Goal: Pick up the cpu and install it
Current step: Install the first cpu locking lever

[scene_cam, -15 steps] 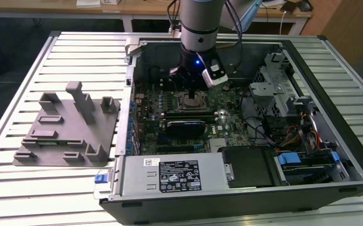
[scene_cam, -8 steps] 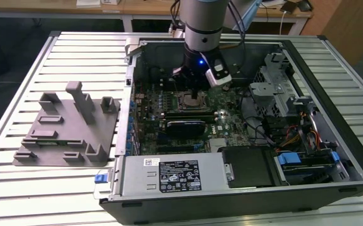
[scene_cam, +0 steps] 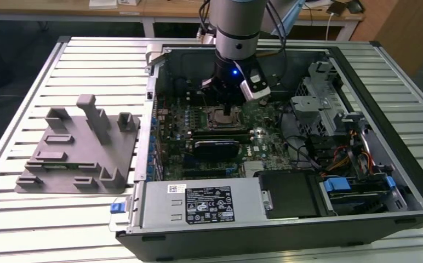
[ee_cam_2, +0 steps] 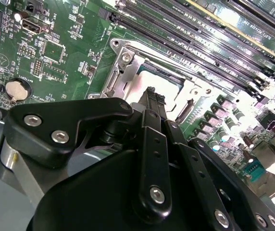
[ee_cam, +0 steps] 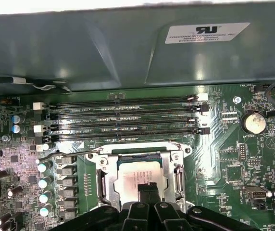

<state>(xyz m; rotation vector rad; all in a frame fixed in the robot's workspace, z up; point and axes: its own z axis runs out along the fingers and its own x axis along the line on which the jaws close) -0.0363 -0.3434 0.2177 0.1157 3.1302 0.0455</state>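
Both fingers [ee_cam: 143, 193] of my pincer [ee_cam: 148, 190] were closed together, gripping nothing, tips just above the cpu [ee_cam: 129, 175], which lay seated in the socket [ee_cam: 102, 182] near the exterior view's centre.

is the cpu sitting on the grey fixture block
No, the cpu lies in the motherboard socket, right at the gripper.

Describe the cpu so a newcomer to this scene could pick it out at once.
Look into the open computer case at the green motherboard, beside the long memory slots. There, within the metal socket frame right under the gripper, lies the cpu: a flat square whose bright silver top stands out from the dull frame and green board around it.
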